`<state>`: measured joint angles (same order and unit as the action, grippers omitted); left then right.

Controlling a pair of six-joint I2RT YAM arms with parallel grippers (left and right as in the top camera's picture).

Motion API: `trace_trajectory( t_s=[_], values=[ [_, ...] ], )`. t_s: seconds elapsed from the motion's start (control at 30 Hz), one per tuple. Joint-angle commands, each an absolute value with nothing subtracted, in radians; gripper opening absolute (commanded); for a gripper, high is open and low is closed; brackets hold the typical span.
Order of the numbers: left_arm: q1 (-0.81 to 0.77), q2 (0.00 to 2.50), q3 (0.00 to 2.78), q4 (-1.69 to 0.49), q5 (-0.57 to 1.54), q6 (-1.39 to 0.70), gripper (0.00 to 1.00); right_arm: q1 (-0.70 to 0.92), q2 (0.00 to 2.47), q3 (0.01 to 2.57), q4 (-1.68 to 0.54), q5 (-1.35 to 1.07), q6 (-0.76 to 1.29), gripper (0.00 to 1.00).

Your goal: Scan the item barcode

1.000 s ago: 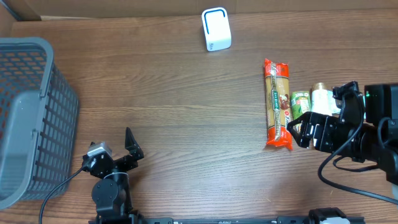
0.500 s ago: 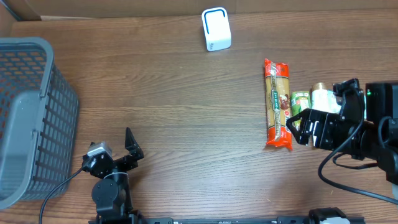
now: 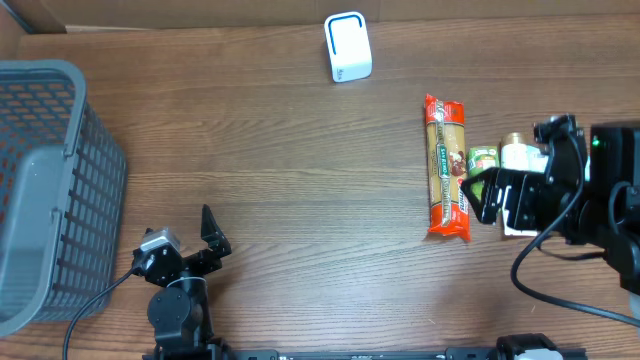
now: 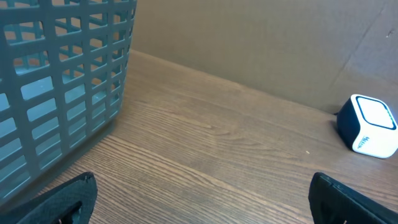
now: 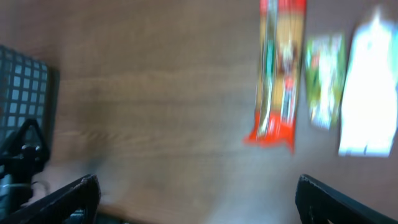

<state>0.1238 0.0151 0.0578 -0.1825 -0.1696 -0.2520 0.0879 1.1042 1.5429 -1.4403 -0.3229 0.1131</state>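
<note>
The right arm (image 3: pixel 560 195) is held over the counter (image 3: pixel 280 200) at 3 o'clock, the right fingers (image 5: pixel 68 193) spread wide near a green packet (image 3: pixel 482 165) lying between an orange pasta packet (image 3: pixel 447 167) and a white pack (image 3: pixel 517 155). The left arm (image 3: pixel 180 295) is folded at 7 o'clock, the left fingers (image 4: pixel 62 196) likewise apart.

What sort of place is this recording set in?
Probably a mock shop checkout on a wooden table: a grey plastic shopping basket, a small white scanner-like box, and a long pasta packet among other packaged groceries.
</note>
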Motion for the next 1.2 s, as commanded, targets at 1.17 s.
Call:
trace_trajectory(
  t_s=[1.17],
  values=[
    [0.118,0.004,0.057,-0.183,-0.184,-0.236,1.0,0.249,0.007,0.008,-0.073,-0.164,-0.277,1.0]
  ],
)
